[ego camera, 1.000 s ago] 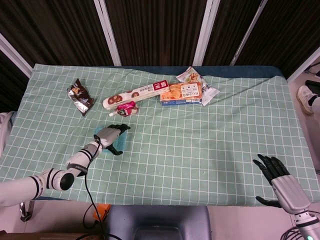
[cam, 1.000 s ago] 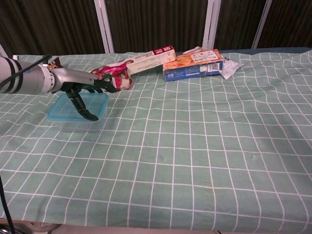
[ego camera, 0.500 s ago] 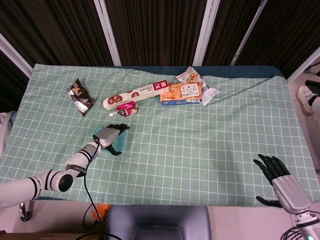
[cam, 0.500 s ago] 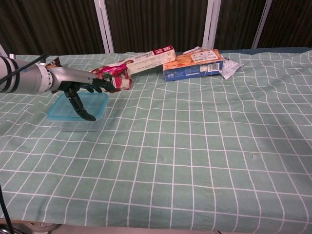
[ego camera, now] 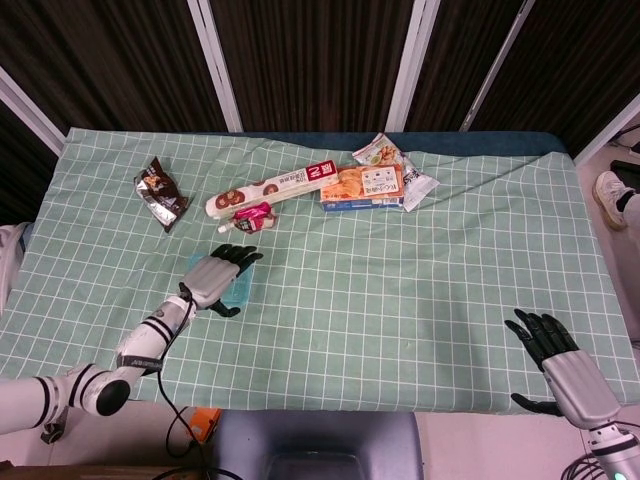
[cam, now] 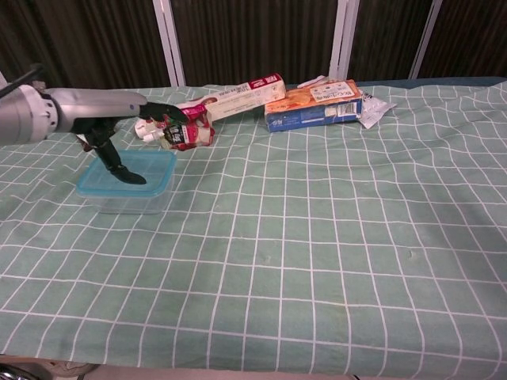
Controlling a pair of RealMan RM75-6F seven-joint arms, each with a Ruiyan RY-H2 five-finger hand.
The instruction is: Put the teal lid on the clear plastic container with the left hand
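Observation:
The teal lid (cam: 141, 165) lies flat on the clear plastic container (cam: 119, 200) at the left of the table; in the head view only a strip of the lid (ego camera: 241, 291) shows beside my left hand (ego camera: 212, 278). In the chest view the left hand (cam: 107, 120) hovers just above the lid with its fingers spread and nothing in it. Its dark thumb points down close to the lid top; I cannot tell whether it touches. My right hand (ego camera: 558, 362) lies open near the table's front right edge, far from the container.
A pink packet (cam: 184, 131) lies just behind the container. Further back are a long biscuit box (ego camera: 270, 190), an orange and blue box (ego camera: 365, 187), white packets (ego camera: 388, 153) and a dark snack bag (ego camera: 160, 192). A green checked cloth (ego camera: 400, 290) covers the table.
My left hand has risen off the lid. The lid and container have stayed put, and the right hand has not moved.

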